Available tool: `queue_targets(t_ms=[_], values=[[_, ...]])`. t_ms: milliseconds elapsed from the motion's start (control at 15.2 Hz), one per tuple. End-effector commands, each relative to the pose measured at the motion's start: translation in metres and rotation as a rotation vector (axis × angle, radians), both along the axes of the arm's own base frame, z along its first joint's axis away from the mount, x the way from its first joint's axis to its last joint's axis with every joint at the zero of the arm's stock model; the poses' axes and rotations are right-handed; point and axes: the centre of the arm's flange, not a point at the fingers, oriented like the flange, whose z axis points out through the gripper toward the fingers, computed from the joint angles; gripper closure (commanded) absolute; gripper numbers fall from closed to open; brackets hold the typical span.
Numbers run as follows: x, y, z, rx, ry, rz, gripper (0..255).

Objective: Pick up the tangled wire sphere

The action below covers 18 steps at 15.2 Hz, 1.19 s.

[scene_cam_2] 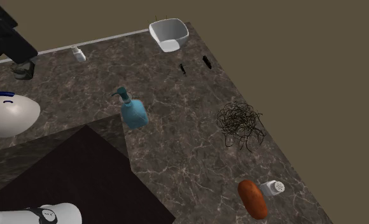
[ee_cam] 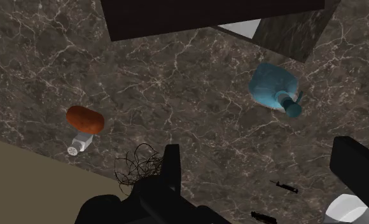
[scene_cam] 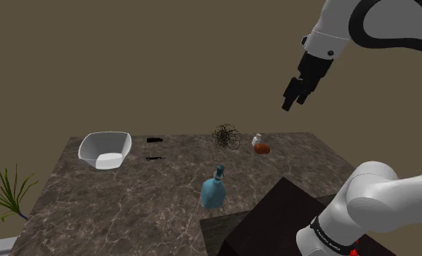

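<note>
The tangled wire sphere (scene_cam: 225, 136) is a dark ball of thin loops resting near the far edge of the marbled brown table (scene_cam: 166, 196). In the second exterior view the sphere (scene_cam_2: 239, 125) lies close to that view's right table edge. My gripper (scene_cam: 295, 94) hangs high above the table, up and to the shoulder view's right of the sphere, touching nothing. In the wrist view the gripper (ee_cam: 266, 170) is open, its fingers (ee_cam: 171, 167) far apart with bare table between them. The sphere (ee_cam: 137, 168) lies just outside one finger, partly hidden by it.
A brown oval object (scene_cam: 262, 148) and a white shaker (scene_cam: 257, 138) lie to the shoulder view's right of the sphere. A blue bottle (scene_cam: 215, 188) stands mid-table, a white bowl (scene_cam: 105, 149) at far left, two small black items (scene_cam: 154, 157) between. The dark stand (scene_cam: 282, 225) sits lower right.
</note>
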Motion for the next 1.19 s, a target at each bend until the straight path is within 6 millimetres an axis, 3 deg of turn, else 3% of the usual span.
queue_targets(t_ms=[0, 528, 1122], values=[[0.0, 0.0, 0.0, 0.0, 0.0, 0.0, 0], [0.053, -0.097, -0.048, 0.115, 0.022, 0.033, 0], [0.115, -0.197, -0.116, 0.244, 0.047, 0.07, 0]])
